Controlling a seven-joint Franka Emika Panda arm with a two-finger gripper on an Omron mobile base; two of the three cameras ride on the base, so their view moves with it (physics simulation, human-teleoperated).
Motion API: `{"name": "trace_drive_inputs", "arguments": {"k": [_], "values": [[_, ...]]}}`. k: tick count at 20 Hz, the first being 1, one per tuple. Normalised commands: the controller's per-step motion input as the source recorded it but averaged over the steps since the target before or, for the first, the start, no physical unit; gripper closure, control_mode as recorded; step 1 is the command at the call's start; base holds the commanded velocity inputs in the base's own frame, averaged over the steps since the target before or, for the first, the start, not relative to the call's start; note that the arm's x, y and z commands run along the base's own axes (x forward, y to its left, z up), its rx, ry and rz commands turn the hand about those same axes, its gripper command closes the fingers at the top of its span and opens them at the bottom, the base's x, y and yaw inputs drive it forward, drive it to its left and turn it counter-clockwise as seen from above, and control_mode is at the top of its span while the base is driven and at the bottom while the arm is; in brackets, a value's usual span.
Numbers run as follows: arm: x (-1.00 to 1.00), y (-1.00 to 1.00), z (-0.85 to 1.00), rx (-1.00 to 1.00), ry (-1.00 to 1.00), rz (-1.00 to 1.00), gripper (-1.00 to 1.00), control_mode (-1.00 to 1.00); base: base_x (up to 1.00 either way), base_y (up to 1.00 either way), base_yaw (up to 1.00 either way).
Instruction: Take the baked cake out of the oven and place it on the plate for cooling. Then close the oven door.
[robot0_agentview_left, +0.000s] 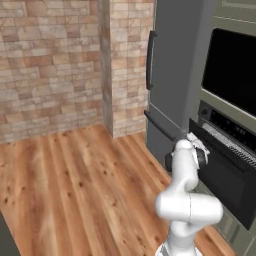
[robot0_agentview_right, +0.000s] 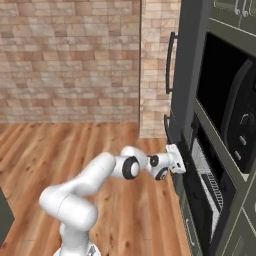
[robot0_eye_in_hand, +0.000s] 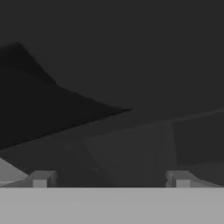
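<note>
The black oven (robot0_agentview_left: 231, 125) is built into the grey cabinet wall on the right, under its control strip. The oven door (robot0_agentview_left: 222, 177) hangs ajar, tipped out at the top, and the wire rack (robot0_agentview_left: 231, 143) shows in the gap behind it. The rack (robot0_agentview_right: 207, 175) is also seen from the other side. My gripper (robot0_agentview_left: 200, 146) is open at the door's upper left edge (robot0_agentview_right: 178, 162). In the hand view the fingertips (robot0_eye_in_hand: 41, 179) stand wide apart before dark panels, with nothing between them. The cake and the plate are out of view.
A larger black microwave (robot0_agentview_left: 232, 70) sits above the oven. A tall grey fridge (robot0_agentview_left: 170, 75) with dark bar handles stands just left of it, beside a brick pillar (robot0_agentview_left: 127, 65). Wooden floor (robot0_agentview_left: 75, 185) spreads out to the left.
</note>
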Motion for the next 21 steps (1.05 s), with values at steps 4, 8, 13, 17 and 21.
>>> {"name": "trace_drive_inputs", "arguments": {"k": [4, 8, 13, 17, 21], "values": [[0.19, -1.00, 0.09, 0.00, -0.06, 0.00, -1.00, -1.00, 0.00, 0.00, 0.00], [0.08, -0.96, 0.01, -0.01, -0.01, 0.00, -1.00, -1.00, 0.00, 0.00, 0.00], [0.00, -0.37, 0.03, 0.00, 0.00, 0.00, -1.00, -1.00, 0.00, 0.00, 0.00], [0.00, -0.03, 0.03, 0.00, 0.00, 0.00, -1.00, -1.00, 0.00, 0.00, 0.00], [0.00, -0.02, 0.00, 0.00, 0.00, 0.00, -1.00, -1.00, 0.00, 0.00, 0.00]]}}
